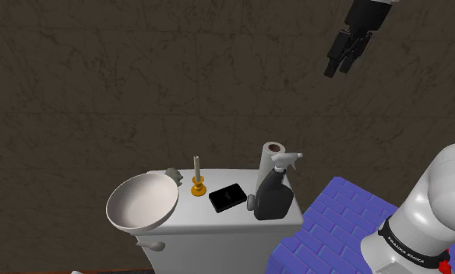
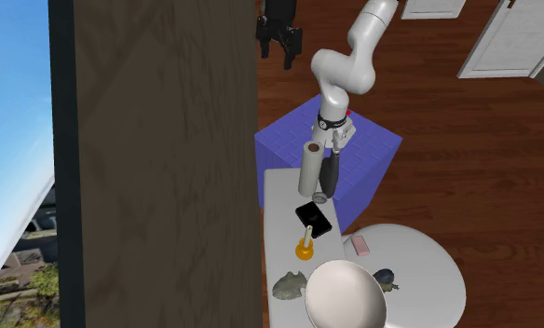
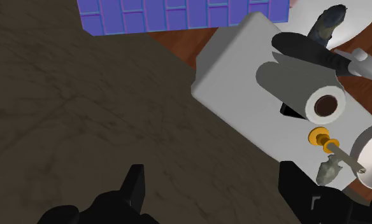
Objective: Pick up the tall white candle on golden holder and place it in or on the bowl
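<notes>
Hanging high in the shoulder view, the jaws are well apart from the candle (image 1: 197, 177), which stands upright just beside the bowl (image 1: 140, 204). The second exterior view agrees. The wrist view shows the jaws gaping, empty. Approach step, I'd judge: next, descend and straddle the candle.

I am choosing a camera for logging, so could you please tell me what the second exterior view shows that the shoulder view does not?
Second exterior view: the wooden floor, white doors, blue sky at its left edge, and a pink item on a round white surface. Shoulder view: the flush lever on the tank's front. Both: the candle on its golden holder, the bowl, the paper roll, the spray bottle, the blue stand and the open pincer.
</notes>
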Robot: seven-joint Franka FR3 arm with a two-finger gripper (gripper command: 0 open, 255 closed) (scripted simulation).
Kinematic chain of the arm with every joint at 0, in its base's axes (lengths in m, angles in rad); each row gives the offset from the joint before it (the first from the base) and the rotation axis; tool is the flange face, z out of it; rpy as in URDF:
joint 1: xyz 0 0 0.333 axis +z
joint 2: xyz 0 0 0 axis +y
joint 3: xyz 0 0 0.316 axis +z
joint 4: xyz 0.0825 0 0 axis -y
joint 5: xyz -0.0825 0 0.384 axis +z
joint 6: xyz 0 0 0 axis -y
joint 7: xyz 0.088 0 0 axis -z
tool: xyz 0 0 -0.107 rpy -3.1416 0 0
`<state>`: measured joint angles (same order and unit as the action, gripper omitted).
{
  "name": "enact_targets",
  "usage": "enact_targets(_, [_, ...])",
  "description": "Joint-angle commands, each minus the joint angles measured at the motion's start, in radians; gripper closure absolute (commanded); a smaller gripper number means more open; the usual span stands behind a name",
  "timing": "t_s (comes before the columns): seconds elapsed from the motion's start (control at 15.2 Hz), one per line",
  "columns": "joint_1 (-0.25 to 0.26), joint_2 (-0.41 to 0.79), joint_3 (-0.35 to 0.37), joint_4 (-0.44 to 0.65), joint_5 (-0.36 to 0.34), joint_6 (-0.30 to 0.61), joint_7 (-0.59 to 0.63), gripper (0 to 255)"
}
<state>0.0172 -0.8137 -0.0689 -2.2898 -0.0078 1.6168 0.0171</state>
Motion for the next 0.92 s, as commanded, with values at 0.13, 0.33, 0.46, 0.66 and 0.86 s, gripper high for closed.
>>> enact_targets(0.13, [0.01,-0.005,0.032,-0.054,0.016,0.066,0.03,0])
enact_targets(0.33, [0.028,0.001,0.082,-0.125,0.04,0.169,0.075,0])
enact_targets(0.46, [0.04,0.013,0.116,-0.165,0.055,0.239,0.106,0])
enact_targets(0.66, [0.057,0.045,0.169,-0.215,0.075,0.348,0.152,0])
enact_targets(0.86, [0.072,0.094,0.225,-0.251,0.091,0.459,0.2,0])
